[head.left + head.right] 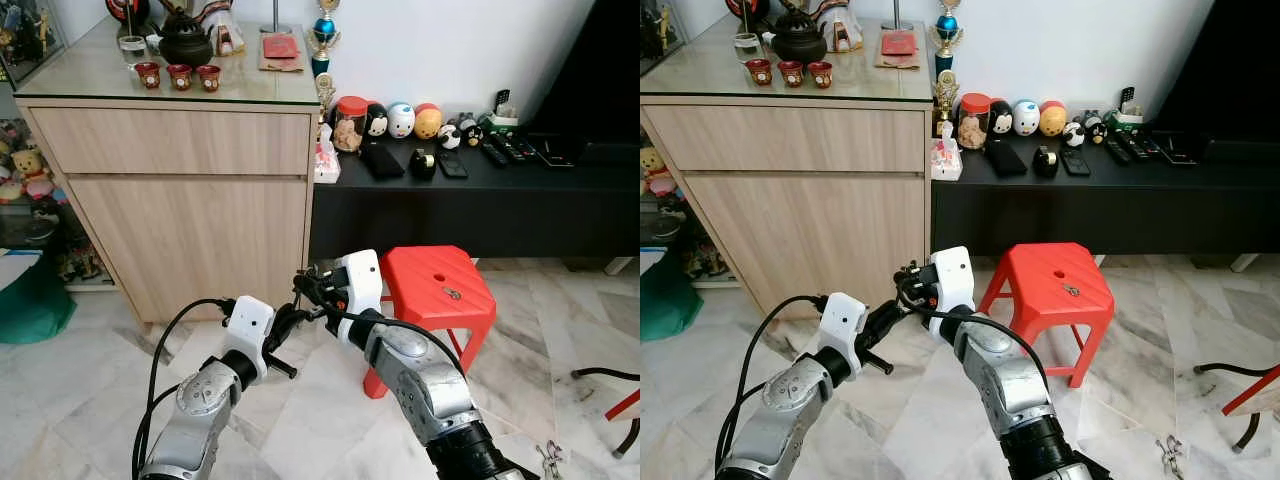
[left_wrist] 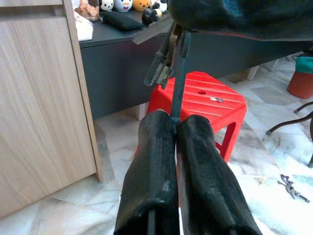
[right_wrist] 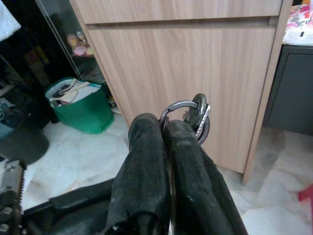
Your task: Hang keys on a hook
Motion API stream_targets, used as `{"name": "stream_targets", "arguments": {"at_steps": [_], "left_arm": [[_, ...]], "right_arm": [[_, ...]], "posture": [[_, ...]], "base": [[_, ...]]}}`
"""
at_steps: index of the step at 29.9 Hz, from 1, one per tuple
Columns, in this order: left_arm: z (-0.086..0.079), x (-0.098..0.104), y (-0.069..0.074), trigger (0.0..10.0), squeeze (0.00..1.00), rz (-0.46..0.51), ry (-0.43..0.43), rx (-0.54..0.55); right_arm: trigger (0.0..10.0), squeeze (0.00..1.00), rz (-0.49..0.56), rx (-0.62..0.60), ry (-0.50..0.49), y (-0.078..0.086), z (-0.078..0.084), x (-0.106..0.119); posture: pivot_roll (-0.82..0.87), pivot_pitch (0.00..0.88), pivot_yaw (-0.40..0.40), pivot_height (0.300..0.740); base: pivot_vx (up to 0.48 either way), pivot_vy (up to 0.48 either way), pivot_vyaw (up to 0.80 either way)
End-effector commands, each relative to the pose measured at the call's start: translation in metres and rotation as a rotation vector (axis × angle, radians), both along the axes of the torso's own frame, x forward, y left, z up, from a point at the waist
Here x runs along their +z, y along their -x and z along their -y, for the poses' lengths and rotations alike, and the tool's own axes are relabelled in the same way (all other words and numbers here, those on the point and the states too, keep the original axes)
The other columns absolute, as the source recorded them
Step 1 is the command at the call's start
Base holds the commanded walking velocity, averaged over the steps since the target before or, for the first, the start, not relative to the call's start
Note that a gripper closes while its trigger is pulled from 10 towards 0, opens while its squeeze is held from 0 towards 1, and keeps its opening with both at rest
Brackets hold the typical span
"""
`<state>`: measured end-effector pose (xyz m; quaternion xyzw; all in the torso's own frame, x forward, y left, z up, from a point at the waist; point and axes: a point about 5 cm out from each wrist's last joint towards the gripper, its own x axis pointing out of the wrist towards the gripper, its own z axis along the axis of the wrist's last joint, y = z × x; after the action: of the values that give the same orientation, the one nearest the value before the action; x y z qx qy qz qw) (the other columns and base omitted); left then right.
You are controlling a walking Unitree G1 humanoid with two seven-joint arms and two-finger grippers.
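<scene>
We hold the keys in the right gripper, its 2 fingers clamped on the ring; the left gripper pinches a thin key blade, steadying the bunch mid-air beside the red stool.

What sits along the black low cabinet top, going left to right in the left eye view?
Red-lidded jar → black-and-white plush → white plush → orange plush → small panda figures → remote controls.
</scene>
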<state>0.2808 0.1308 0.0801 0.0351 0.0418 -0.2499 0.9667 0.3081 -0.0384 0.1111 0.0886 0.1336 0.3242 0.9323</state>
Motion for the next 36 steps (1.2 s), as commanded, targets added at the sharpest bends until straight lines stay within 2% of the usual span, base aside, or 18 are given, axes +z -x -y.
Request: {"name": "stream_targets", "arguments": {"at_steps": [1,13,24,29,36], "left_arm": [[-0.01,0.002,0.001,0.0,0.0,0.002,0.009,0.045],[-0.014,0.002,0.001,0.0,0.0,0.006,0.026,0.074],[-0.015,0.009,0.001,0.0,0.0,0.014,0.091,0.07],[-0.012,0.009,0.002,0.0,0.0,0.008,0.099,0.054],[-0.011,0.009,0.002,0.0,0.0,0.005,0.101,0.051]], "right_arm": [[10.0,0.0,0.01,-0.075,0.038,-0.007,0.019,-0.002],[10.0,0.0,-0.017,-0.125,0.061,-0.004,0.04,-0.01],[10.0,0.0,-0.034,-0.155,0.099,-0.007,0.056,-0.017],[10.0,0.0,-0.034,-0.164,0.105,-0.009,0.06,-0.017],[10.0,0.0,-0.034,-0.158,0.107,-0.008,0.058,-0.017]], "posture": [[0.09,0.0,-0.115,0.74],[0.09,0.0,-0.12,0.74],[0.09,0.0,-0.125,0.74],[0.09,0.0,-0.126,0.74],[0.09,0.0,-0.127,0.74]], "base": [[0.0,0.0,0.0],[0.0,0.0,0.0],[0.0,0.0,0.0],[0.0,0.0,0.0],[0.0,0.0,0.0]]}}
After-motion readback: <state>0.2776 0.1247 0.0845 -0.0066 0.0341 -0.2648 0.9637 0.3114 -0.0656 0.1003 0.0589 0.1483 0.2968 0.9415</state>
